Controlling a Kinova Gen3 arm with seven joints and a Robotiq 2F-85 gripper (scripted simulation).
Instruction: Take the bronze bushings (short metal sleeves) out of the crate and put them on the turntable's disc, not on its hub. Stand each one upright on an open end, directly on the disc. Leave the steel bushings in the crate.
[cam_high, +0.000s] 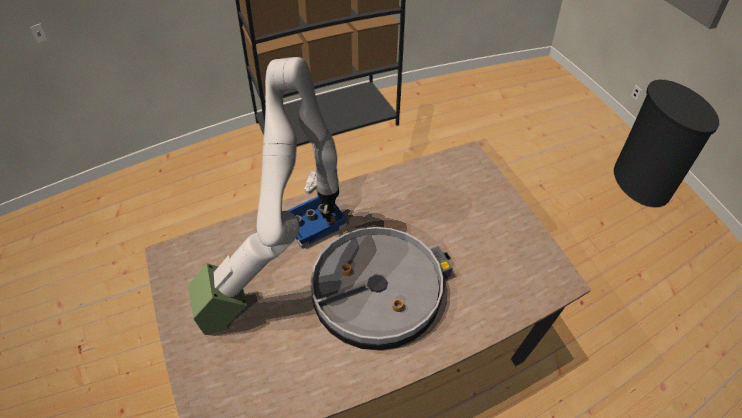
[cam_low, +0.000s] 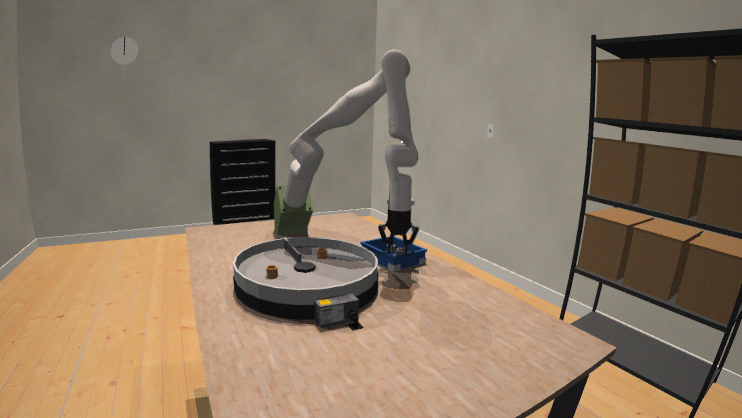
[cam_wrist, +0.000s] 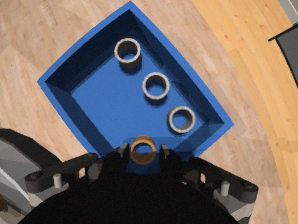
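My gripper (cam_high: 328, 214) (cam_low: 397, 250) (cam_wrist: 144, 152) is partly open, low at one end of the blue crate (cam_high: 311, 235) (cam_wrist: 100, 105). Its fingers stand either side of an upright bronze bushing (cam_wrist: 143, 160), with a small gap visible on each side. Three steel bushings, one farthest off (cam_wrist: 128, 63), one in the middle (cam_wrist: 155, 75) and one nearer (cam_wrist: 171, 120), stand in the crate. On the turntable's disc (cam_high: 410, 270) (cam_low: 342, 270) two bronze bushings stand upright, one towards the crate (cam_high: 346, 270) (cam_low: 322, 253) and one on the other side (cam_high: 398, 306) (cam_low: 272, 273).
The dark hub (cam_high: 377, 283) (cam_low: 304, 266) sits at the disc's centre. A low bar (cam_high: 342, 295) (cam_low: 292, 251) runs from the hub area to the raised rim. A control box (cam_high: 441, 262) (cam_low: 336, 311) stands against the turntable's outside. The crate is close beside the turntable.
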